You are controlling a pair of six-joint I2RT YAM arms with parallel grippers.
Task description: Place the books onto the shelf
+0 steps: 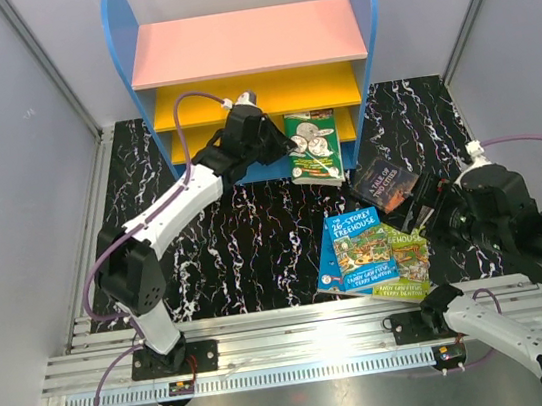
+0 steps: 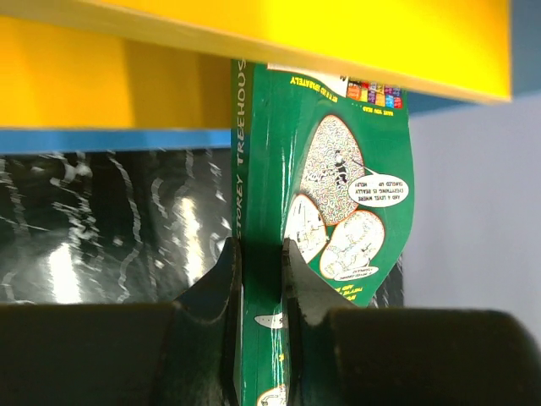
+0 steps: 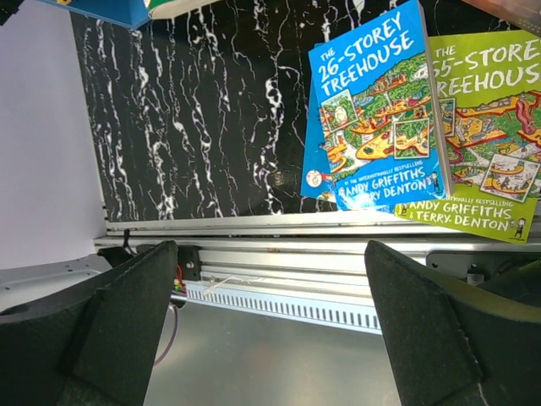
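At the shelf (image 1: 122,42), left gripper (image 2: 260,254) is clamping the green book (image 2: 338,169), best keeping its cover up while sliding in; right gripper (image 3: 270,254) is gaping.

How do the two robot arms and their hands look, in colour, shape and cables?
Both arms have white rounded links and bulky black joints: the left arm and the right arm. Each stands on a black base plate. A purple cable loops along the left arm; another reaches the right one. The left hand and the right hand each have two broad, matte black fingers.
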